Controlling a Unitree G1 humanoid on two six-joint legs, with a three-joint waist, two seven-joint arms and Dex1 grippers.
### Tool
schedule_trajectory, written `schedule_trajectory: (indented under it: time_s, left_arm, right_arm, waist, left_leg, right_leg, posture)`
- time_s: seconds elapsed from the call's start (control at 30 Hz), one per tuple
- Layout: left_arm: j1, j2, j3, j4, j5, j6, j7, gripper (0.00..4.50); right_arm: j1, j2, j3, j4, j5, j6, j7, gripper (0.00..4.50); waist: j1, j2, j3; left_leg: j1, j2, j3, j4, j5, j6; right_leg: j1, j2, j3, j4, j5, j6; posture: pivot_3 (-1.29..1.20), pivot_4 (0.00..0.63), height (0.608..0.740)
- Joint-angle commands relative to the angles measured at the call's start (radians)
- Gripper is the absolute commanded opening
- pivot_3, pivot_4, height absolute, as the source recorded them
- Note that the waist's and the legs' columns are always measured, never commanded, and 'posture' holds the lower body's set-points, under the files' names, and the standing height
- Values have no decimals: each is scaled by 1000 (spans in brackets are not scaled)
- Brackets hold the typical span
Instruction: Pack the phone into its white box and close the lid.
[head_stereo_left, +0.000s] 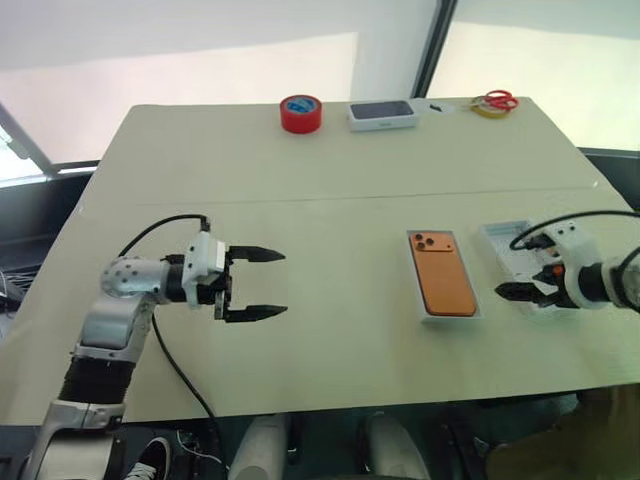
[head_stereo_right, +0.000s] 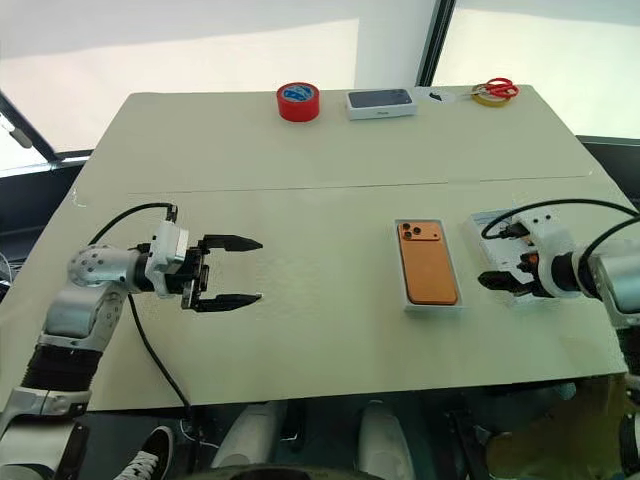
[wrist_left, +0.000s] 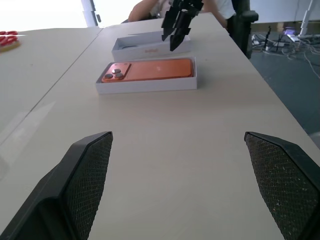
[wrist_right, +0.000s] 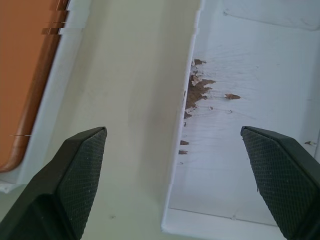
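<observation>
On the beige table (head_stereo_left: 330, 230) we see the phone (head_stereo_left: 444, 274) in the white box (head_stereo_left: 449, 316) — lid (head_stereo_left: 503, 243) just beside it; left gripper (head_stereo_left: 262, 284) and right gripper (head_stereo_left: 517, 293) both spread wide, empty.

A wide bare stretch of table (head_stereo_left: 330, 260) lies between the left gripper (head_stereo_left: 256, 284), jaws spread, and the phone (head_stereo_left: 444, 273) in its white box (head_stereo_left: 449, 317). A narrow strip of table separates that box from the lid (head_stereo_left: 505, 245), over which the open right gripper (head_stereo_left: 515, 292) hangs. A tape roll (head_stereo_left: 301, 113), dark-topped box (head_stereo_left: 382, 115) and scissors (head_stereo_left: 497, 100) line the far edge, well clear.
</observation>
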Motion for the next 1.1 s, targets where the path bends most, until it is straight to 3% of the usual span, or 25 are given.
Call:
schedule_trajectory:
  time_s: [0.03,0.23,0.37,0.57,0.67,0.8,0.97,1.0,1.1]
  left_arm:
    - [12,11,-4,-35,-5,-37,-4,4434]
    - [33,9,-4,-61,-11,-34,26,4434]
    - [55,9,-3,-80,-13,-27,47,4500]
    - [73,2,-5,-94,-5,-27,93,4500]
    - [58,2,-6,-89,-26,5,104,4500]
    - [37,-5,-8,-67,-36,33,110,3223]
    - [36,-22,-10,-72,-53,71,134,754]
    - [36,-27,-11,-74,-54,77,141,96]
    - [31,-54,-15,-67,-38,84,190,41]
  right_arm:
    - [-67,-17,64,21,12,46,23,4488]
    - [-148,2,146,100,-2,43,24,4488]
    - [-184,15,177,151,-16,19,19,3277]
    - [-160,28,198,185,-39,-14,4,148]
    - [-146,33,188,181,-39,-15,1,61]
    - [-163,45,171,203,-49,-29,-17,0]
    - [-229,93,70,252,-71,-139,-104,0]
    - [-236,108,41,255,-74,-194,-127,0]
    - [-252,212,-120,199,0,-289,-182,0]
  waist:
    - [0,0,0]
    - [1,0,0]
    - [-2,0,0]
    - [0,1,0]
    - [-1,1,0]
    - [-1,1,0]
    - [-4,1,0]
    - [-5,1,0]
    - [-1,1,0]
  left_leg:
    - [0,0,0,0,0,0]
    - [-4,0,1,-1,0,0]
    - [-3,0,2,0,0,0]
    - [-3,0,2,0,0,0]
    - [-2,0,2,0,0,0]
    - [-1,0,2,0,0,0]
    - [1,0,2,0,0,0]
    - [1,0,3,0,0,0]
    - [-1,0,3,0,0,0]
  right_leg:
    - [0,0,0,0,0,0]
    - [-4,0,0,0,0,0]
    - [-4,0,0,0,0,0]
    - [-4,0,0,0,0,0]
    - [-3,0,0,0,0,0]
    - [-2,0,0,0,0,0]
    - [-1,0,0,0,0,0]
    - [-1,0,0,0,0,0]
    - [-1,0,0,2,2,3]
  posture:
    - [0,150,738]
    - [0,150,738]
    - [0,150,738]
    - [0,150,738]
    - [0,150,738]
    - [0,150,738]
    - [0,150,738]
    - [0,150,738]
    - [0,150,738]
